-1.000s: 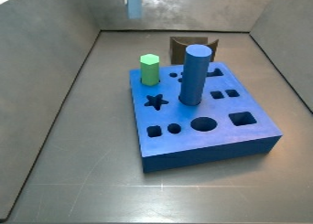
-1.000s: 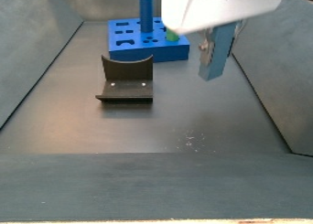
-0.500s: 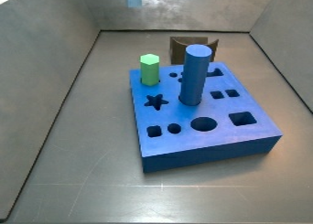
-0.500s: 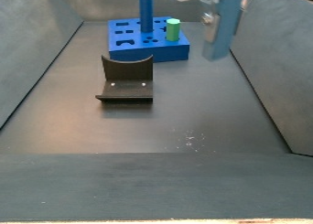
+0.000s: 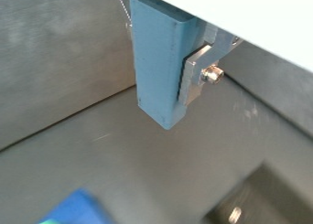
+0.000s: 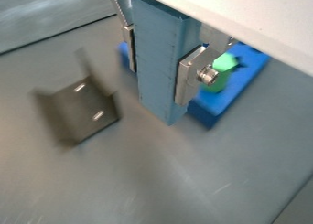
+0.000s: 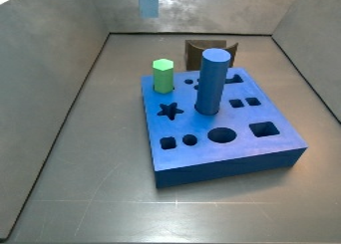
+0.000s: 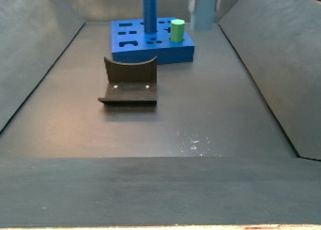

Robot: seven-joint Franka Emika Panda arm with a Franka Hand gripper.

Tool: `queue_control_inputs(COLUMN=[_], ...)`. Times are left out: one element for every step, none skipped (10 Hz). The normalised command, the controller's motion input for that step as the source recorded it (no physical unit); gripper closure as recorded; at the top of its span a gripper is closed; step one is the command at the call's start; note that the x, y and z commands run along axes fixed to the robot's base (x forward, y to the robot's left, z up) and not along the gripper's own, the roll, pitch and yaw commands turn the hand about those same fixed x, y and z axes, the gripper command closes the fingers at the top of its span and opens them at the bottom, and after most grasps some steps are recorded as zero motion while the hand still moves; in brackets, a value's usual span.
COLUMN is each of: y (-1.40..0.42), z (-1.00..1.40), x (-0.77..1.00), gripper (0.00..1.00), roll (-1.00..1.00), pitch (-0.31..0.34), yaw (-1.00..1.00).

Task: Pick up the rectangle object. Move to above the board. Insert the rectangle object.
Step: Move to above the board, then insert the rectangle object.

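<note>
The rectangle object [image 5: 162, 68] hangs clamped upright in your gripper [image 5: 166, 47].
Its silver fingers [image 6: 188, 77] press both sides; it is raised well clear of the floor, beside the board [image 8: 153, 42].

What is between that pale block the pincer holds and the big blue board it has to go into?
Nothing visible. The pincer holds the rectangle object high in open air, short of the board.

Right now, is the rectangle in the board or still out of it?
Out. The gripper holds the rectangle upright in the air, its lower end clear of the floor and beside the board.
</note>
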Motion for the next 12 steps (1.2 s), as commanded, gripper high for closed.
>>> queue_control_inputs(y=[-1.0, -1.0, -1.0, -1.0, -1.0, -1.0, -1.0, -0.95, -0.55, -0.33, -0.18, 0.0], z=[0.11, 0.11, 0.11, 0.11, 0.11, 0.11, 0.11, 0.1, 0.05, 0.03, 0.02, 0.0], x=[0.17, 0.18, 0.19, 0.2, 0.22, 0.22, 0.25, 0.26, 0.19, 0.14, 0.09, 0.02], gripper=[1.0, 1.0, 1.0, 1.0, 1.0, 1.0, 1.0, 1.0, 1.0, 1.0, 1.0, 1.0], roll=[0.09, 0.06, 0.03, 0.02, 0.02, 0.02, 0.03, 0.05, 0.08, 0.11, 0.13, 0.0], pitch=[0.179, 0.224, 0.238, 0.234, 0.216, 0.198, 0.181, 0.168, 0.149, 0.13, 0.098, 0.0], yaw=[-1.0, -0.64, -0.29, -0.13, -0.06, -0.04, -0.01, 0.0, 0.01, 0.01, 0.01, 0.0])
